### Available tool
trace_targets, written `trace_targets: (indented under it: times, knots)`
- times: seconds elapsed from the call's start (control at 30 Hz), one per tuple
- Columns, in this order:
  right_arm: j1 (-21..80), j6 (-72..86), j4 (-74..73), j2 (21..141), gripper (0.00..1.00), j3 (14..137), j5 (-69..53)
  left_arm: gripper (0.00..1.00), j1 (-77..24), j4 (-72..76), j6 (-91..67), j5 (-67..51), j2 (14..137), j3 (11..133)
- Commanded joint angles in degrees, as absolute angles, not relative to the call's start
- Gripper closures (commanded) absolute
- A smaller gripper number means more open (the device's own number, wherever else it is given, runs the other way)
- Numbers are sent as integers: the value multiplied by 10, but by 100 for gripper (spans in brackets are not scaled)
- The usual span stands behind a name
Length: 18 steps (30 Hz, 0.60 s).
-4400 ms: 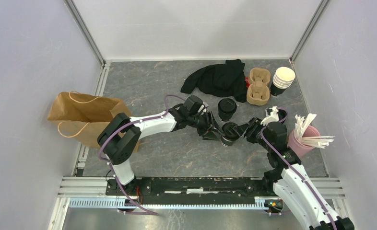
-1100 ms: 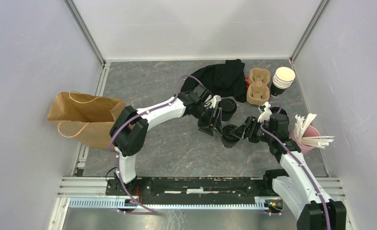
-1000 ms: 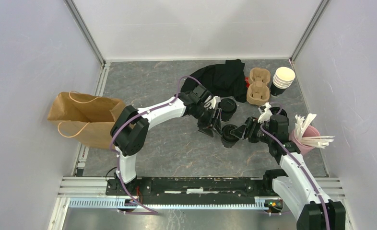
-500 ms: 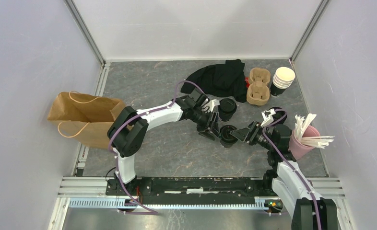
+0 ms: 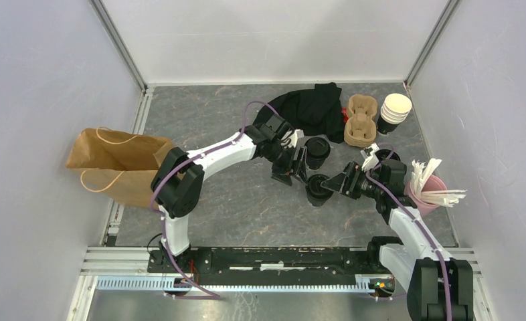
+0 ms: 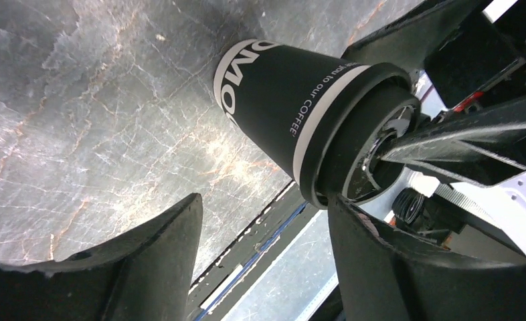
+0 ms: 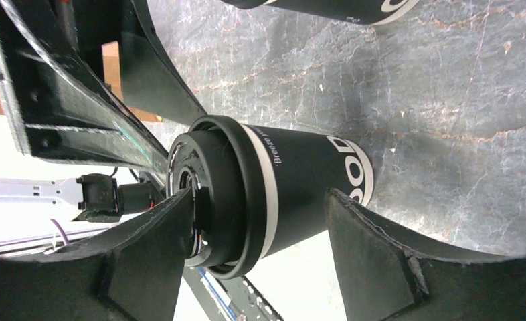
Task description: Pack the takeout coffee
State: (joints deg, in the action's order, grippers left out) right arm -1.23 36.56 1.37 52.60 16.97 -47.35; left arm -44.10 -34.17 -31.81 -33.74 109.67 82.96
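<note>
Two black lidded takeout cups stand on the grey table. The near cup (image 5: 316,189) sits between my two grippers; the far cup (image 5: 317,150) stands just behind it. My right gripper (image 5: 334,184) is open, and in the right wrist view (image 7: 260,194) its jaws straddle the near cup (image 7: 300,180) at the lid end. My left gripper (image 5: 291,172) is open and empty. In the left wrist view (image 6: 264,214) the same cup (image 6: 280,93) stands just past its fingertips, with a right finger resting on the lid. The far cup's side shows in the right wrist view (image 7: 327,8).
A brown paper bag (image 5: 116,164) lies open at the left. A black cloth (image 5: 307,110), a cardboard cup carrier (image 5: 359,120) and a stack of lidless cups (image 5: 394,110) are at the back right. A pink holder of stirrers (image 5: 426,190) stands beside my right arm.
My left gripper has moved only slightly and is still by the near cup. My right gripper has turned at the cup's top. The cup has barely moved.
</note>
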Motion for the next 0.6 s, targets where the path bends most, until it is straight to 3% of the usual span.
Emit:
trace_targets:
  times: [0.0, 0.17, 0.4, 0.57]
  knots:
    - [-12, 319, -83, 533, 21, 221, -485, 23, -436, -357, -302, -336, 1076, 865]
    - [-13, 318, -87, 535, 18, 244, -485, 26, -435, -342, -323, -348, 1083, 863]
    - [-24, 307, -92, 547, 15, 260, -477, 21, -437, -310, -349, -399, 1101, 864]
    - [-42, 311, -65, 556, 30, 239, -499, 28, -441, -309, -356, -405, 1122, 862]
